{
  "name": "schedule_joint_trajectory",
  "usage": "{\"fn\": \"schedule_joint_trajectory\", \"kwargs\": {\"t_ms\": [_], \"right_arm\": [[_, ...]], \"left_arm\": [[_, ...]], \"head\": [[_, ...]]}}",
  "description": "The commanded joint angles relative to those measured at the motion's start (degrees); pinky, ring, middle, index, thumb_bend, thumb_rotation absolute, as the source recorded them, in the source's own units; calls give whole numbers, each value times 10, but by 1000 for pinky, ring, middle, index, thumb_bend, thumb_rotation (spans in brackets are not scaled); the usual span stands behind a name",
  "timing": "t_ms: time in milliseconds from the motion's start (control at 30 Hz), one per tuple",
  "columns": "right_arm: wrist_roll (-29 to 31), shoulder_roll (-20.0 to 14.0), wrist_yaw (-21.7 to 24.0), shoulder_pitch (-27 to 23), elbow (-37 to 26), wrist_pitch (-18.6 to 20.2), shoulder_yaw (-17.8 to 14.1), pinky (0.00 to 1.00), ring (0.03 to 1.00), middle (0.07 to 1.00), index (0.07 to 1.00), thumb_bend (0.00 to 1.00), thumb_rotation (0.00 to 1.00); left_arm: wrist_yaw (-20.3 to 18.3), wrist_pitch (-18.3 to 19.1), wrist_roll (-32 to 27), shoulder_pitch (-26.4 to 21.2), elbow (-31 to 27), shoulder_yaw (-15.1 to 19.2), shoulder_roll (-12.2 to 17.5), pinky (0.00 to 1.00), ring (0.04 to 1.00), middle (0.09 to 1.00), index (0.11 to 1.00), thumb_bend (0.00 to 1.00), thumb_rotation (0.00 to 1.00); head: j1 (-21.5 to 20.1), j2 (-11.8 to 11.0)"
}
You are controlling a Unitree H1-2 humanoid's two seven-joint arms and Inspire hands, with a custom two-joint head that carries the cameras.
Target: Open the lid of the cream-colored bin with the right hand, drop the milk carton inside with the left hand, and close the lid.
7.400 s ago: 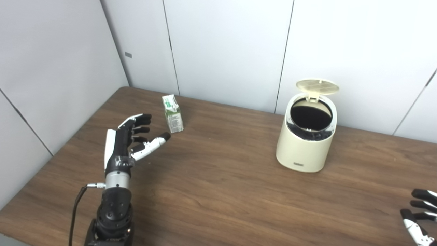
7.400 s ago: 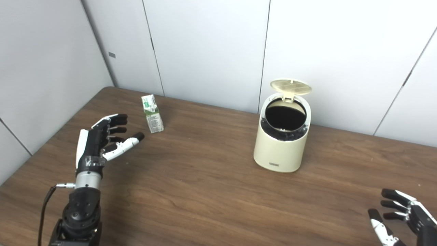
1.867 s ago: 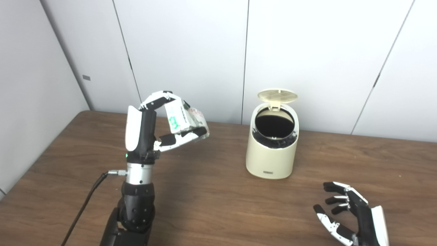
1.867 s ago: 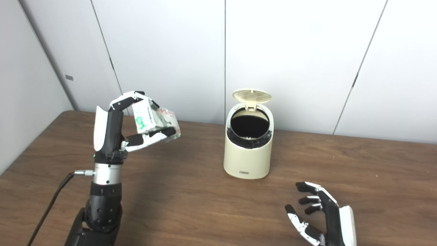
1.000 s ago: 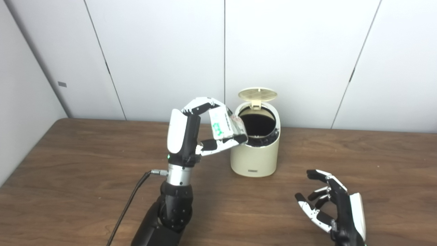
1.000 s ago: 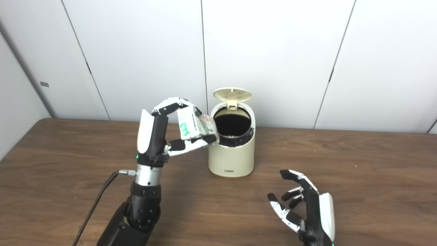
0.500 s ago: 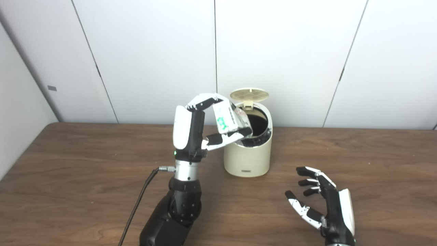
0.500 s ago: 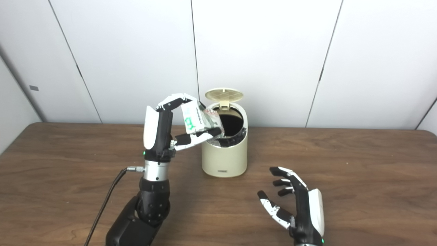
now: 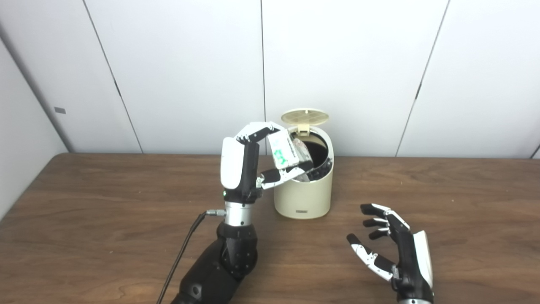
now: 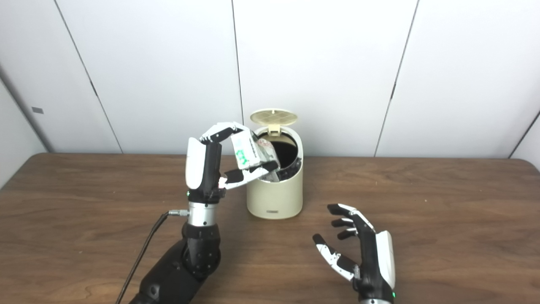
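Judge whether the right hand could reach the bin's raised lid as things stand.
Probably yes: the right hand is open and empty, and bare table lies between it and the bin; the lid stands clear above the left hand.

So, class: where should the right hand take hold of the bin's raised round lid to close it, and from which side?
Take the round cream lid at its free top edge, coming from above and the right hand's side: it stands tilted up on a rear hinge.

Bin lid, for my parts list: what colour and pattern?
Cream lid with a fine grid, clearest in left eye view.
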Motion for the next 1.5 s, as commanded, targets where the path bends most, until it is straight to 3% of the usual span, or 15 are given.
{"fn": "schedule_joint_trajectory", "kwargs": {"t_ms": [0,133,367,900,1467], "right_arm": [[0,6,-10,7,30,-24,6,461,612,694,670,320,53],[-3,7,-8,10,25,-17,7,475,625,696,673,316,69],[-4,9,-9,12,22,-18,8,482,626,699,675,313,64],[-12,11,-14,13,22,-17,10,472,614,697,681,311,76],[-17,12,-16,11,26,-16,11,448,594,694,682,314,91]], "left_arm": [[54,-13,45,-54,9,-20,15,612,518,465,454,502,0],[101,-13,91,-73,51,-54,22,604,514,460,464,503,0],[141,-12,156,-94,102,-91,25,616,513,461,462,503,0],[178,-12,203,-130,166,-110,37,619,518,469,459,502,0],[188,-5,215,-164,223,-91,54,621,508,467,459,503,0]], "head": [[-3,0],[-4,0],[-7,0],[-10,-1],[-10,-3]]}}
